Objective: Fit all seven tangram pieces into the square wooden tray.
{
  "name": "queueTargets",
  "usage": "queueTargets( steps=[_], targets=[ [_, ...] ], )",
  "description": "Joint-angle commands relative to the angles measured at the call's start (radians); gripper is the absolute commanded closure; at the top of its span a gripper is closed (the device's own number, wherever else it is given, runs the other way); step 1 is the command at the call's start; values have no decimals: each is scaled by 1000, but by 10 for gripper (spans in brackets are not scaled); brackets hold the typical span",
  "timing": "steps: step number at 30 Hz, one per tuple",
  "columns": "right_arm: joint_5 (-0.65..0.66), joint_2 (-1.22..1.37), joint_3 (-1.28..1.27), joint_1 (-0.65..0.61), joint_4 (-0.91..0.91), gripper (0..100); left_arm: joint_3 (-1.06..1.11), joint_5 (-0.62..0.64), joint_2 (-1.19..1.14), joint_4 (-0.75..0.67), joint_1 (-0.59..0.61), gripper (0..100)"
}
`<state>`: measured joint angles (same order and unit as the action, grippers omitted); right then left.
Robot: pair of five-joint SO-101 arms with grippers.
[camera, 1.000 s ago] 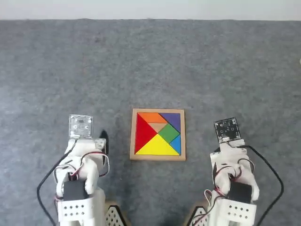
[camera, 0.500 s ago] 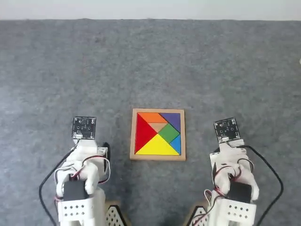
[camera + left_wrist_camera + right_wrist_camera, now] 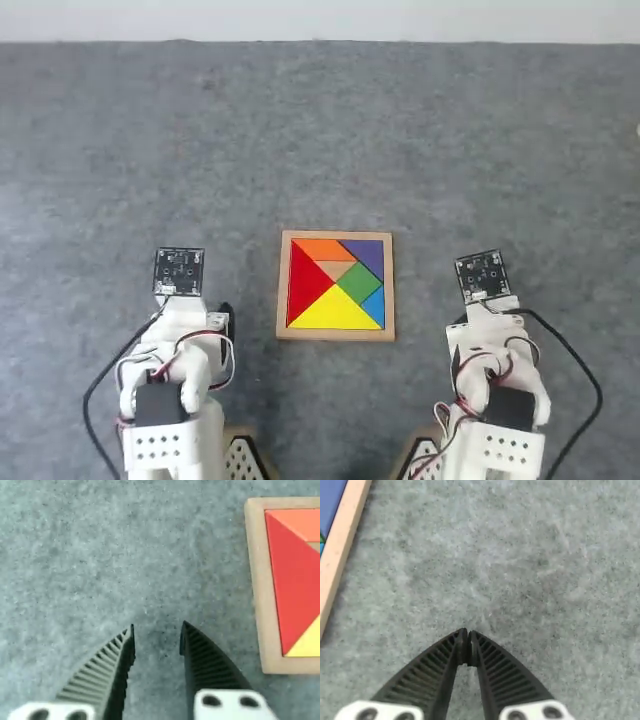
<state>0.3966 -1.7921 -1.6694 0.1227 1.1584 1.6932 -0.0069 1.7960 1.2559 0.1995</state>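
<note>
tray point(image 3: 282, 290): pale bare wood rim, smooth, matt | tangram pieces point(image 3: 305, 283): painted in flat colours, smooth, faint sheen | table cover point(image 3: 300, 130): grey felt-like cloth, fuzzy, matt | left gripper point(image 3: 158, 626), right gripper point(image 3: 468, 632): black plastic, ribbed inner faces, matt | arm housings point(image 3: 170, 440): white plastic, smooth

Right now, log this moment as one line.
tray: seven pieces seated, square full | left gripper: open, empty, over mat beside tray | right gripper: shut, empty, over mat | task: looks complete
</note>
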Motion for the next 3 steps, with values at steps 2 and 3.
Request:
queueTargets(
  steps=[2,3],
  targets=[
    [14,-18,-14,12,8,990,-8,8,20,5,2,849],
    [14,-18,-14,12,8,990,-8,8,20,5,2,849]
  ],
)
